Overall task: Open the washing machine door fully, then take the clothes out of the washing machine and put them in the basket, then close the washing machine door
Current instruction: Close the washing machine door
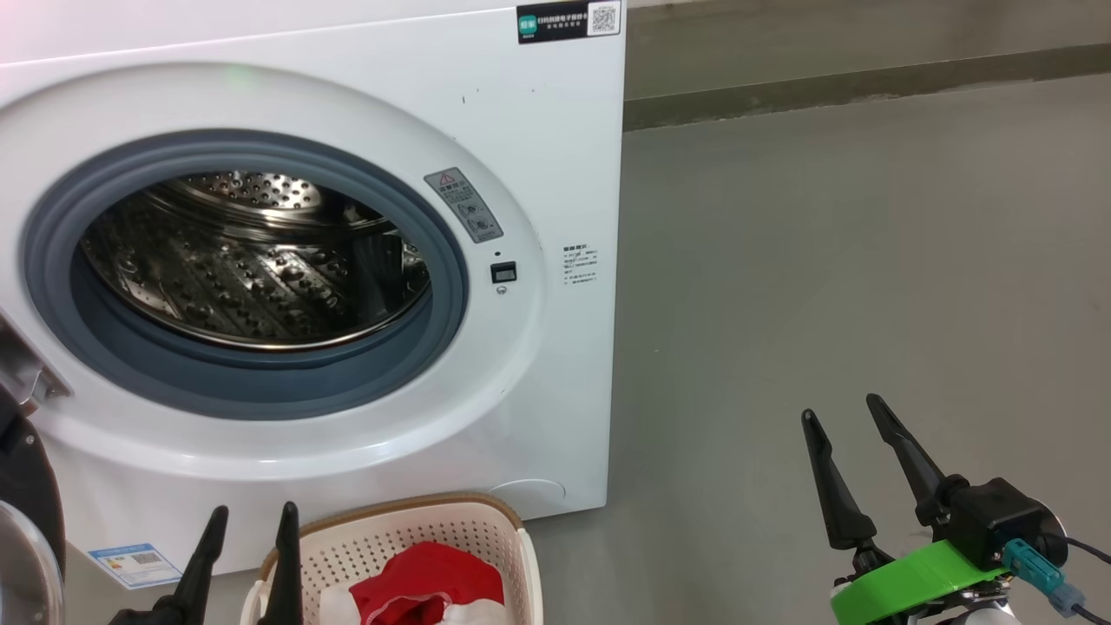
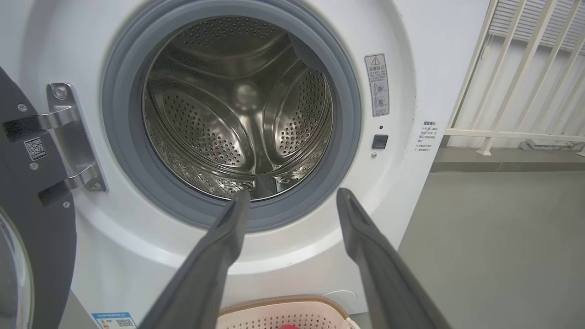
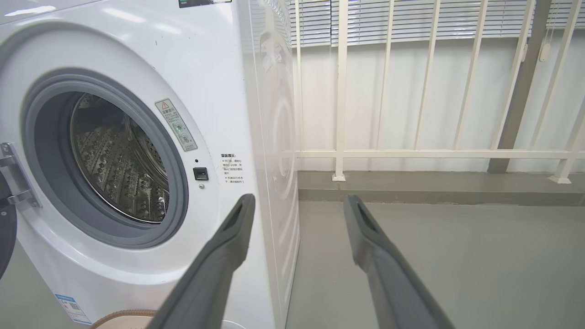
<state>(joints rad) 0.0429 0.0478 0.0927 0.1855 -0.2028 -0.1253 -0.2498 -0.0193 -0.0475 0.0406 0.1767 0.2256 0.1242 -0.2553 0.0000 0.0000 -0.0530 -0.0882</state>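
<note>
The white washing machine (image 1: pixel 538 130) stands open, its steel drum (image 1: pixel 252 260) bare inside the grey rubber ring. The washing machine door (image 1: pixel 26 495) hangs swung out at the far left, black rim and glass (image 2: pixel 13 278) showing in the left wrist view. Red and white clothes (image 1: pixel 425 582) lie in the cream basket (image 1: pixel 417 525) on the floor in front of the machine. My left gripper (image 1: pixel 252 512) is open, just left of the basket, pointing at the drum (image 2: pixel 237 105). My right gripper (image 1: pixel 842 412) is open over the bare floor to the right, holding nothing.
Grey floor (image 1: pixel 868 260) stretches to the right of the machine. A white railing (image 3: pixel 411 153) with blinds behind it runs along a low step (image 3: pixel 434 185) at the back. The door hinge (image 2: pixel 68 137) sits at the machine's left.
</note>
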